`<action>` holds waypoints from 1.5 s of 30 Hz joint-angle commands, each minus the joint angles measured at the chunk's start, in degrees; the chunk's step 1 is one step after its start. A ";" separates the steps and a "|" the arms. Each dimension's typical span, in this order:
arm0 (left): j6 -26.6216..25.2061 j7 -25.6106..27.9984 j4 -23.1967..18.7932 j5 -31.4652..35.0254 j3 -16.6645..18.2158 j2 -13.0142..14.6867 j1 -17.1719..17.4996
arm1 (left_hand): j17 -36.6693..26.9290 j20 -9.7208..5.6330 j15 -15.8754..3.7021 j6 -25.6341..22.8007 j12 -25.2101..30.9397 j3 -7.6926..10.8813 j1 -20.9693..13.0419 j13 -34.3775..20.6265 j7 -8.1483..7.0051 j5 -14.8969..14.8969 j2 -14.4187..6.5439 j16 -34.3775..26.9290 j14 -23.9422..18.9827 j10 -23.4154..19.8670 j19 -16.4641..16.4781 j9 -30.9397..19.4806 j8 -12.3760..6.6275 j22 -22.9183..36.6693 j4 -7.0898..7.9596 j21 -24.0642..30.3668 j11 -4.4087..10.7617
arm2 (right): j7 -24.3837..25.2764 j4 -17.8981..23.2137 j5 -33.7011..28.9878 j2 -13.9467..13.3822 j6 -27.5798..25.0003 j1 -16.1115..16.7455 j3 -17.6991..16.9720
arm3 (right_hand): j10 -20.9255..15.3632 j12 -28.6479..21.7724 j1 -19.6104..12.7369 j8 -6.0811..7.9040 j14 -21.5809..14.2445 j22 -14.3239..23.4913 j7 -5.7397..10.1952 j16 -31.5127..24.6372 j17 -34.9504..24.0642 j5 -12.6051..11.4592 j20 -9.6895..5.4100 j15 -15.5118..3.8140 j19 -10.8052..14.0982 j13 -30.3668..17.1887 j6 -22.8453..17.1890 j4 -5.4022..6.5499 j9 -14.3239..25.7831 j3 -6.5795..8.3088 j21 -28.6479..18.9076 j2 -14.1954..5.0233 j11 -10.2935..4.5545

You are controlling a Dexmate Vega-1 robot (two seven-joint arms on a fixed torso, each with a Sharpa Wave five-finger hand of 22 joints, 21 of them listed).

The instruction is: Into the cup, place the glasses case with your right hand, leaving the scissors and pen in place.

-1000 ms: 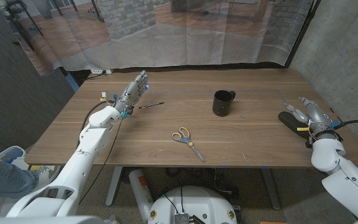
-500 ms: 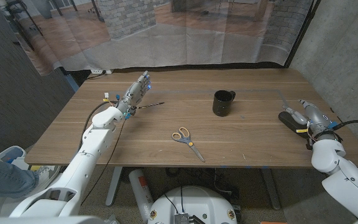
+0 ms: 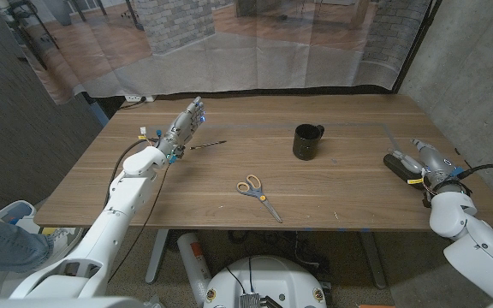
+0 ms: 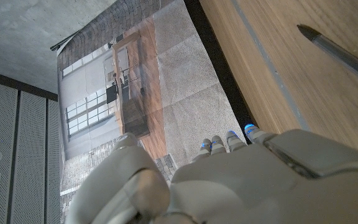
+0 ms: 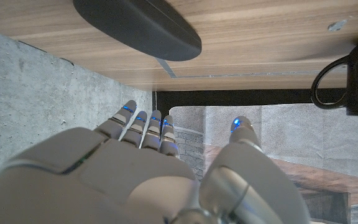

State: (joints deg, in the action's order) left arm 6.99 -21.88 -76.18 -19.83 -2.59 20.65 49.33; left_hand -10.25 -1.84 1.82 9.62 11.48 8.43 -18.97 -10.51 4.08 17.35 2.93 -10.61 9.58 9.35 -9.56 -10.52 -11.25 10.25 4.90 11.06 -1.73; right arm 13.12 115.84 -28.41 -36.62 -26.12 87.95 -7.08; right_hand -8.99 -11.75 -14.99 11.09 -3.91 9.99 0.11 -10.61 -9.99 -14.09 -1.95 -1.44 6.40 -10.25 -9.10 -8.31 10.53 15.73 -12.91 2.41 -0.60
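At nine o'clock our left hand [image 3: 186, 125] hovers by the pen [image 3: 207, 145], fingers spread, holding nothing. Scissors [image 3: 258, 193] lie at six, the cup [image 3: 307, 141] centre. At three, our right hand [image 3: 421, 157], fingers released, approaches the glasses case [image 3: 395, 166] on the tabletop; grasping comes next.

Soft, even light falls on the counter [image 3: 332, 184] from above; the cup [image 3: 307, 141] and scissors [image 3: 258, 191] throw only faint, short shadows. The head view is sharp, with mild bending at the edges. In both wrist views the near hand (very close) looks blurred, the wood grain clear.
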 commanded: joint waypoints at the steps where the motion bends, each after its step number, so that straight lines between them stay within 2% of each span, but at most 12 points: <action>1: -0.37 0.28 -0.52 0.04 -0.11 -0.03 -0.03 | -0.22 -0.70 0.16 -0.29 0.20 -0.18 -0.61 -0.16 -0.31 -0.09 -0.17 -0.12 2.74 -0.12 -2.69 -0.17 -0.07 0.16 -0.17 0.43 -0.09 | -0.78 0.24 -0.56 -0.73 -1.89 0.42 0.29 | 0.11 0.02 -0.99 -0.09 -0.16 0.16 0.26 0.10 -0.19 -0.56 0.62 0.16 0.26 -0.20 0.39 -0.35 0.25 0.16 0.21 0.32 0.02; 9: -0.52 1.17 -1.58 0.50 -0.55 -0.39 0.55 | -0.22 -0.83 0.16 -0.44 0.20 -0.29 -0.68 -0.16 -0.19 -0.11 -0.25 -0.13 2.71 -0.14 -2.69 -0.17 -0.10 0.16 -0.18 0.43 0.06 | -1.72 0.38 -0.89 -1.53 -3.44 0.50 0.76 | 0.29 0.07 -1.76 -0.08 -0.16 0.13 0.67 0.10 -0.19 -0.96 1.00 0.48 0.36 -0.20 0.66 -0.73 0.26 0.11 0.41 0.88 -0.01; 13: -0.47 1.42 -1.68 0.58 -0.63 -0.51 0.67 | -0.22 -0.68 0.15 -0.45 0.18 -0.33 -0.71 -0.16 -0.27 -0.13 -0.27 -0.13 2.71 -0.10 -2.73 -0.17 -0.10 0.16 -0.18 0.42 -0.02 | -1.98 0.50 -1.18 -1.84 -4.38 0.43 1.03 | 0.39 0.09 -2.34 -0.02 -0.16 0.11 1.05 0.10 -0.20 -1.32 1.95 0.48 0.60 -0.21 0.74 -0.97 0.27 0.03 0.50 1.39 0.09; 19: -0.52 1.14 -1.35 0.38 -0.60 -0.44 0.64 | -0.21 -1.08 0.13 -0.71 0.23 -0.40 -0.76 -0.15 -0.25 -0.15 -0.33 -0.14 2.65 -0.25 -2.59 -0.16 -0.17 0.16 -0.18 0.47 -0.16 | -2.90 0.55 -1.27 -2.43 -6.01 0.10 1.52 | 0.51 0.10 -3.00 0.08 -0.36 0.10 1.45 0.02 -0.20 -1.72 2.54 0.72 0.84 -0.22 0.70 -1.19 0.28 -0.05 0.59 1.94 0.04; 24: -0.38 0.93 -1.11 0.20 -0.33 -0.24 0.67 | -0.21 -0.70 0.03 -0.71 0.20 -0.46 -0.79 -0.15 -0.26 -0.16 -0.35 -0.16 2.60 -0.20 -2.63 -0.16 -0.16 0.16 -0.19 0.46 -0.01 | -3.62 0.35 -1.13 -3.05 -7.09 -0.22 1.99 | 0.67 0.13 -3.62 0.13 -0.54 0.09 1.55 -0.03 -0.21 -2.11 3.11 1.13 1.09 -0.22 0.73 -1.33 0.29 -0.10 0.66 2.40 0.01; 40: -0.31 1.20 -1.10 0.04 -0.12 -0.35 0.72 | -0.21 -0.45 0.00 -0.76 0.20 -0.63 -0.88 -0.15 -0.38 -0.20 -0.44 -0.13 2.63 -0.24 -2.69 -0.16 -0.12 0.17 -0.19 0.44 -0.07 | -5.92 0.60 -0.92 -5.82 -11.00 -1.35 3.73 | 0.59 0.02 -5.06 0.10 -1.06 0.08 2.05 -0.14 -0.23 -3.12 5.33 1.13 2.19 -0.24 1.17 -1.44 0.31 -0.31 0.67 3.50 0.26; 45: -0.21 1.19 -0.58 0.19 -0.31 -0.50 0.24 | -0.21 -0.42 -0.03 -0.77 0.19 -0.69 -0.90 -0.15 -0.44 -0.22 -0.46 -0.13 2.64 -0.23 -2.73 -0.16 -0.11 0.17 -0.19 0.43 -0.07 | -6.09 0.42 -0.59 -6.30 -11.83 -1.79 4.29 | 0.46 -0.04 -5.39 0.12 -1.53 0.09 2.08 -0.28 -0.23 -3.36 5.60 0.98 2.41 -0.24 1.21 -1.42 0.31 -0.35 0.69 3.73 0.42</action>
State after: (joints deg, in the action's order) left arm 6.56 -20.86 -77.46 -19.74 -2.75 20.42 50.11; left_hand -10.25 -1.84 2.03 9.09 11.48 8.04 -19.20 -10.51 3.55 17.14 2.70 -10.61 9.79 9.35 -9.56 -10.52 -11.25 10.25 4.83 11.06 -1.73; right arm 8.11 116.32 -29.50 -41.42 -35.78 86.96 -3.96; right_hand -8.38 -11.74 -19.62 11.09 -4.86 9.99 1.96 -10.61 -9.98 -16.99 3.50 -0.33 8.54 -10.25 -7.67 -9.51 10.52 15.35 -12.29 5.99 -0.60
